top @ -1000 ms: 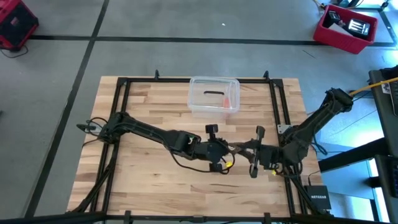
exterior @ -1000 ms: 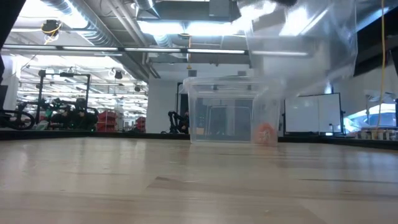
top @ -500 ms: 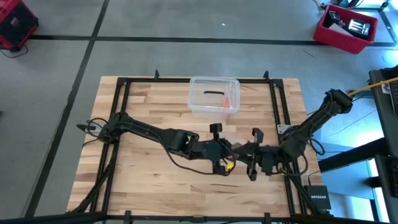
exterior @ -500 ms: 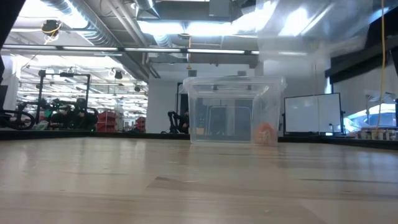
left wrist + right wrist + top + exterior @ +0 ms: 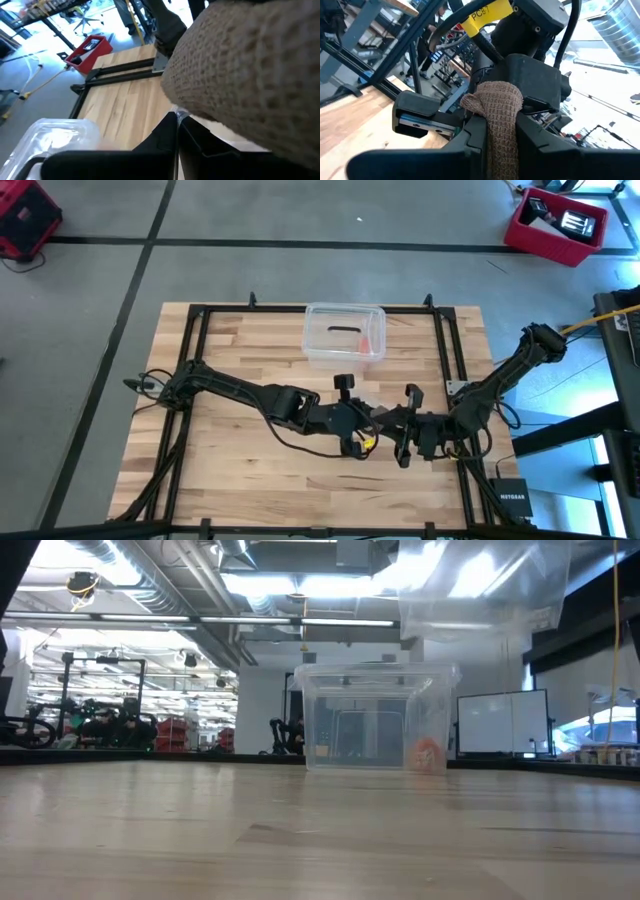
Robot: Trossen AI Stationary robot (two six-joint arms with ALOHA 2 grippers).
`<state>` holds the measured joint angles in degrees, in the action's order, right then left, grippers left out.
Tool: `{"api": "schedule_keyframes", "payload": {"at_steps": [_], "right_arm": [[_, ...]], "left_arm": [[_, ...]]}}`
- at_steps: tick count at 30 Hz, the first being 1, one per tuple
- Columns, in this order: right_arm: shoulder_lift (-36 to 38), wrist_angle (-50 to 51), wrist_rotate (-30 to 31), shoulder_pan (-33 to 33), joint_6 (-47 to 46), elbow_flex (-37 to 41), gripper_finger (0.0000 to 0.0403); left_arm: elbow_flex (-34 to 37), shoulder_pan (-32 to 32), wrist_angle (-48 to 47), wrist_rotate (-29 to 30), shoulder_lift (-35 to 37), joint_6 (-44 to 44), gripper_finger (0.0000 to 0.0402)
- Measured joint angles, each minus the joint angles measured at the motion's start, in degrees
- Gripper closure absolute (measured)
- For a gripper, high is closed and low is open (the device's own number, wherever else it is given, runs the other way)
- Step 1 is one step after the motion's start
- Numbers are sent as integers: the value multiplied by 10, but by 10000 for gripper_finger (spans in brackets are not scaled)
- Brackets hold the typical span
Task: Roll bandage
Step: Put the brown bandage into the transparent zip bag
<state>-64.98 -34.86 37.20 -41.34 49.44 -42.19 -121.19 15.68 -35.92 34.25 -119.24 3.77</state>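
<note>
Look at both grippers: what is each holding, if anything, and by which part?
The right gripper pinches the bandage by a bunched fold of its brown fabric. The left gripper is shut beside the bandage; whether it grips any fabric cannot be told.

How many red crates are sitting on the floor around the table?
2. One red crate sits on the floor off the table's far right corner; another red crate is off the far left corner, partly cut off. Others may lie out of view.

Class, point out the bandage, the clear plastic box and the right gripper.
bandage (image 5: 496, 107): right wrist view, woven fold between the fingers.
clear plastic box (image 5: 345, 358): high view, near rim.
right gripper (image 5: 492, 131): right wrist view, between its fingertips.
</note>
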Motion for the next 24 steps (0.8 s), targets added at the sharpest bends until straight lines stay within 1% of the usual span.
{"api": "schedule_keyframes", "payload": {"at_steps": [5, 10, 13, 17, 19, 21, 23, 24], "right_arm": [[7, 17, 59, -4, 17, 0, 345], [18, 47, 96, -4, -11, -1, 345], [22, 50, 150, -3, -14, -6, 343], [19, 91, 220, -3, -11, -4, 346], [20, 86, 267, -4, 0, -4, 346], [26, 77, 301, -15, 10, -4, 346], [40, 60, 299, -30, 17, -3, 345], [46, 41, 288, -34, 20, -3, 345]], "left_arm": [[1, 3, -7, 15, 0, 23, 399], [-2, 10, -7, 16, 0, 54, 399], [-9, 15, -13, 11, 2, 79, 399], [-28, 16, -19, 21, 9, 95, 399], [-34, 13, -36, 33, 17, 87, 399], [-35, 7, -60, 63, 21, 60, 399], [-34, -3, -91, 75, 24, 30, 399], [-34, -9, -95, 75, 24, 14, 399]]}}
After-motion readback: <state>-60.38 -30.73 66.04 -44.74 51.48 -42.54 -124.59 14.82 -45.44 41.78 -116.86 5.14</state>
